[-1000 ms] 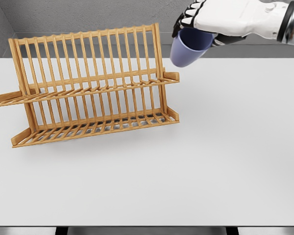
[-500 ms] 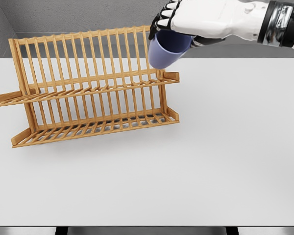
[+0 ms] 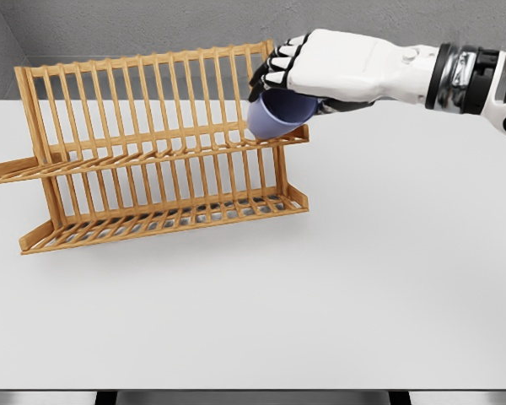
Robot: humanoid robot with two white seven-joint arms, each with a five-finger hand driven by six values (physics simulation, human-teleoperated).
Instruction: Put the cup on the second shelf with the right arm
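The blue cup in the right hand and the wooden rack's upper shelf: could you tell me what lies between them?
Nothing: in the head view the blue cup sits directly above the upper shelf.

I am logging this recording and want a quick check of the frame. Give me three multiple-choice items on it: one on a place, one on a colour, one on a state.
1. Where is the cup?
A. On the table in front of the rack
B. At the right end of the rack's upper shelf
C. On the rack's lower shelf

2. What colour is the cup?
A. Red
B. Green
C. Pale blue-violet

3. What is the right hand doing?
A. Grasping the cup
B. Resting flat on the table
C. Hanging open and empty

Answers:
1 B: the cup sits low over the right end of the wooden rack's upper shelf; contact cannot be told.
2 C: its wall renders pale blue-violet.
3 A: the fingers curl over the cup's rim.
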